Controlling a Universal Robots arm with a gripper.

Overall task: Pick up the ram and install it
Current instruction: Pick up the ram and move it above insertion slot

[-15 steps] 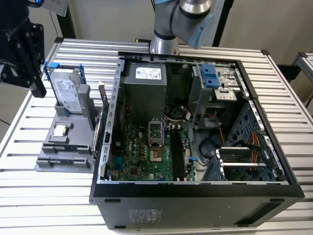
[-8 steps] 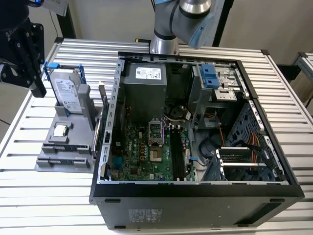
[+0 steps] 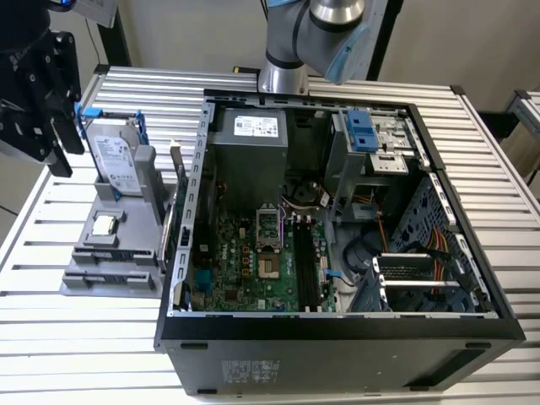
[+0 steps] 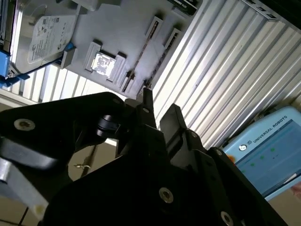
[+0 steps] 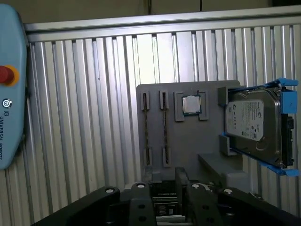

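Gripper (image 5: 165, 188) empty, with both ram sticks still in the grey holder (image 5: 188, 141).

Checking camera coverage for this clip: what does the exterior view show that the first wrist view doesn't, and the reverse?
Exterior view, not first wrist view: the open computer case with its green motherboard, and the arm's base. First wrist view, not exterior view: a pale blue pendant with a red button. Both: the gray holder carrying the hard drive in its blue bracket and a processor chip, plus the black gripper.
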